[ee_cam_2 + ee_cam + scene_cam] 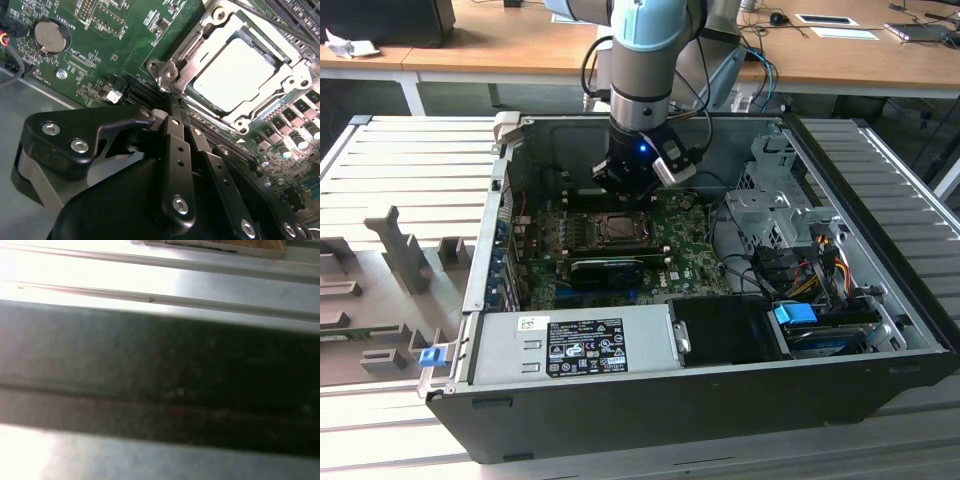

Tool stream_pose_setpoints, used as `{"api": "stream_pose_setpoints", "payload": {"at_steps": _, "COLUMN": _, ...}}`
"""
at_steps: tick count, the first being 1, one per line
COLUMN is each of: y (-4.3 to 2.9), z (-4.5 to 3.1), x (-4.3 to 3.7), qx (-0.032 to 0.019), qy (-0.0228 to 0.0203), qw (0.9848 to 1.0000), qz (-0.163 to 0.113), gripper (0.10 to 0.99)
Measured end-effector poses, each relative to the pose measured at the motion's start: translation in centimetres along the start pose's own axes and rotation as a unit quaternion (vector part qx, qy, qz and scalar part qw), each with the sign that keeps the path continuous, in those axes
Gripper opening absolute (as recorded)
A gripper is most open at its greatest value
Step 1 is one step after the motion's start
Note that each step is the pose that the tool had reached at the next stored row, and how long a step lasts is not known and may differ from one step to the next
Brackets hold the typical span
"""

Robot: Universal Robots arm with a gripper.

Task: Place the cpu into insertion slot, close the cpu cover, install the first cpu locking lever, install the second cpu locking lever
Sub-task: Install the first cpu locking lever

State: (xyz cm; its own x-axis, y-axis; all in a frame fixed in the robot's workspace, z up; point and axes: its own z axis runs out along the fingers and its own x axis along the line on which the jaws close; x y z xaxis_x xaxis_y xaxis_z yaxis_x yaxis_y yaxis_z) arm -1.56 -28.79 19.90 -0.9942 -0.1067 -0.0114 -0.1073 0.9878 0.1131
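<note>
Your gripper (172, 107) fills the near part of the second wrist view, jaws together and gripping nothing. At two o'clock from it, the cpu (235, 75) sits in the insertion slot (617, 229), the cpu cover (200, 60) closed around it.

The circuit board (105, 45) is deep green, speckled with fine white print and tiny silver solder dots, and carries a dull silver coin battery (50, 35). The cpu (235, 75) shows a pale, silvery-beige top (nearly white in the glare) inside the bright silver cpu cover (192, 62). The gripper (170, 107) is matte black with shiny silver screw heads.
</note>
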Motion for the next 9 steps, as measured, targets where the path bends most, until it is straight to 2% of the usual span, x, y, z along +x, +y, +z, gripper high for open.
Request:
{"api": "stream_pose_setpoints", "payload": {"at_steps": 3, "y": 0.09, "z": -0.27, "x": -0.03, "qx": -0.0031, "qy": -0.0011, "qw": 1.0, "qz": 0.0, "gripper": 0.106}}
{"api": "stream_pose_setpoints", "payload": {"at_steps": 7, "y": 0.22, "z": -1.74, "x": -0.03, "qx": -0.002, "qy": -0.0004, "qw": 1.0, "qz": 0.0, "gripper": 0.106}}
{"api": "stream_pose_setpoints", "payload": {"at_steps": 9, "y": 0.15, "z": -1.78, "x": -0.03, "qx": -0.002, "qy": -0.0003, "qw": 1.0, "qz": 0.0, "gripper": 0.106}}
